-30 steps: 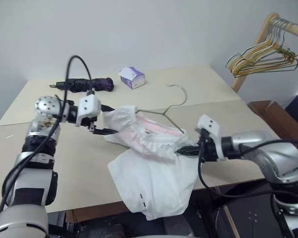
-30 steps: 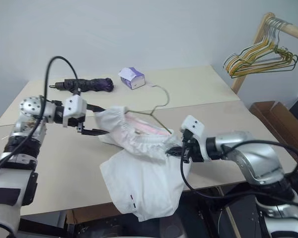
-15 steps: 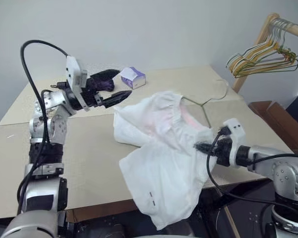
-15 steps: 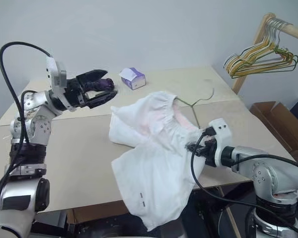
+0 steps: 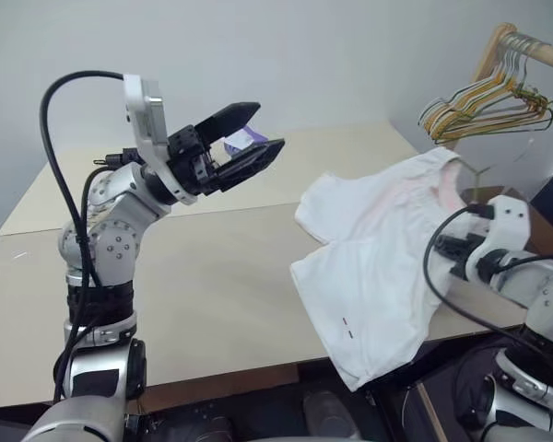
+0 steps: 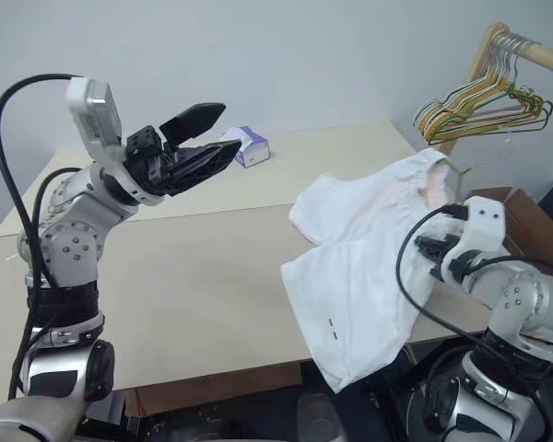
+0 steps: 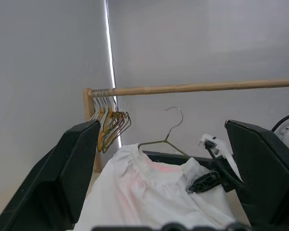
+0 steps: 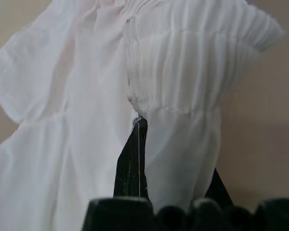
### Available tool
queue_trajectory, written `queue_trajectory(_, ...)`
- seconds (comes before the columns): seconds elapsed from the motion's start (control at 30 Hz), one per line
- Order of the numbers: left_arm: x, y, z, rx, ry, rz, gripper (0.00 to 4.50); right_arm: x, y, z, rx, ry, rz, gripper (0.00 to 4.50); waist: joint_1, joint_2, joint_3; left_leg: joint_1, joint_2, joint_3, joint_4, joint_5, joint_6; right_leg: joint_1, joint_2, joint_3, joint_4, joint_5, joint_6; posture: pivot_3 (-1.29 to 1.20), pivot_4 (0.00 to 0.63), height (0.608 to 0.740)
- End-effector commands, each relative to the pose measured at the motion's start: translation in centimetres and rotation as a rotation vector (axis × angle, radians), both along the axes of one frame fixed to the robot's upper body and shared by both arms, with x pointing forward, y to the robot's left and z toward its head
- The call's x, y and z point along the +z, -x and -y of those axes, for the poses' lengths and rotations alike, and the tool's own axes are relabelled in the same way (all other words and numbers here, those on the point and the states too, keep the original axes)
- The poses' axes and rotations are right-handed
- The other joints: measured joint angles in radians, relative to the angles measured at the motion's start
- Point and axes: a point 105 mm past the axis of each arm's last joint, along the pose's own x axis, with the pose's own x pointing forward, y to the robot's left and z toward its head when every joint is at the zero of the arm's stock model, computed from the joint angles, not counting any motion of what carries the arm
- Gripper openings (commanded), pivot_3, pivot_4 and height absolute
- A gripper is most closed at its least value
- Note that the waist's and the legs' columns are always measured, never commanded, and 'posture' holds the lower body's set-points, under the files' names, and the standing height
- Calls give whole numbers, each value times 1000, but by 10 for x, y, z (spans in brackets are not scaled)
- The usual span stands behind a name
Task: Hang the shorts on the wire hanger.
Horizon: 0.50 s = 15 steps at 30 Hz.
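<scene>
White shorts [image 5: 378, 253] hung at the frame's right on the wire hanger [image 7: 164, 139], waistband pinched in the right gripper [image 6: 422, 249]. Upper left, the left gripper [image 5: 249, 138] gaped empty.

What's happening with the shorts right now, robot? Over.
Left gripper open, empty, raised. Right gripper shut on shorts waistband; wire hanger inside. Nothing in the way.
</scene>
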Motion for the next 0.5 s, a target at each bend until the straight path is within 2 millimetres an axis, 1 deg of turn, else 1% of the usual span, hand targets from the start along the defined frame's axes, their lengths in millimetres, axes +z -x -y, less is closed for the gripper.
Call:
queue_trajectory(0.03,23,8,1,-18,38,54,4480,25,3,21,-88,59,53,0,1,0,0,0,0,0,0,0,0,0,0,0,0,0,0,-321,0,740)
queue_trajectory(0.17,30,8,5,-18,73,77,4480,40,3,43,-188,37,71,0,1,0,0,0,0,1,1,0,0,1,0,0,-2,0,0,-323,0,740)
queue_trajectory(0.33,26,10,9,-44,60,72,4480,61,4,66,-293,-20,117,0,-2,1,0,1,0,2,-1,0,0,1,0,0,-2,0,-1,-333,0,740)
queue_trajectory(0.4,24,10,10,-54,55,66,4480,69,7,81,-372,-68,131,0,-3,1,0,0,0,2,0,0,0,1,0,0,-2,0,-1,-335,0,740)
queue_trajectory(0.5,21,10,12,-64,49,62,4480,77,13,97,-458,-122,144,0,-3,1,0,0,0,2,-1,0,0,1,0,0,-2,0,-1,-339,0,740)
